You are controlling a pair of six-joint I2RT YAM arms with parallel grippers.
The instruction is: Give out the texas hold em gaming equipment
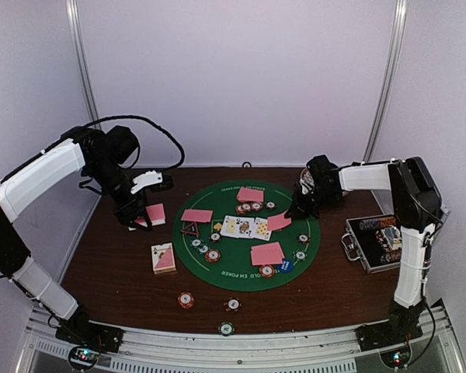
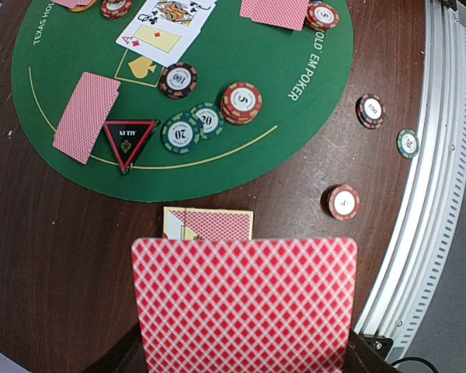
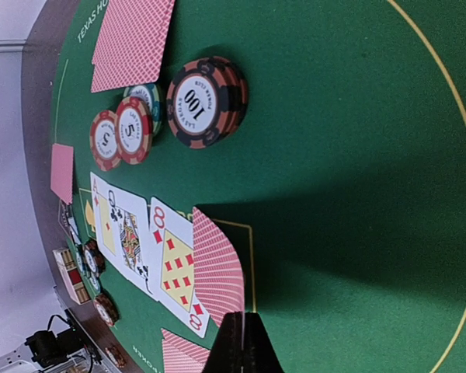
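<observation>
My left gripper (image 1: 140, 217) hovers over the wood left of the green mat (image 1: 217, 268), holding a pink-backed card (image 2: 245, 303) that hides its jaws in the left wrist view. My right gripper (image 3: 243, 346) is shut on the edge of another pink-backed card (image 3: 224, 264), which bends down onto the mat beside the face-up cards (image 3: 140, 241); from above it sits at the mat's right side (image 1: 298, 207). Face-down card pairs (image 1: 267, 253), chip stacks (image 2: 241, 102) and the red-black triangle marker (image 2: 130, 138) lie on the mat.
A card box (image 1: 163, 258) lies on the wood left of the mat. Loose chips (image 1: 186, 299) sit near the front edge and rail. An open metal-edged black case (image 1: 377, 242) stands at the right. A blue disc (image 1: 286, 266) lies on the mat.
</observation>
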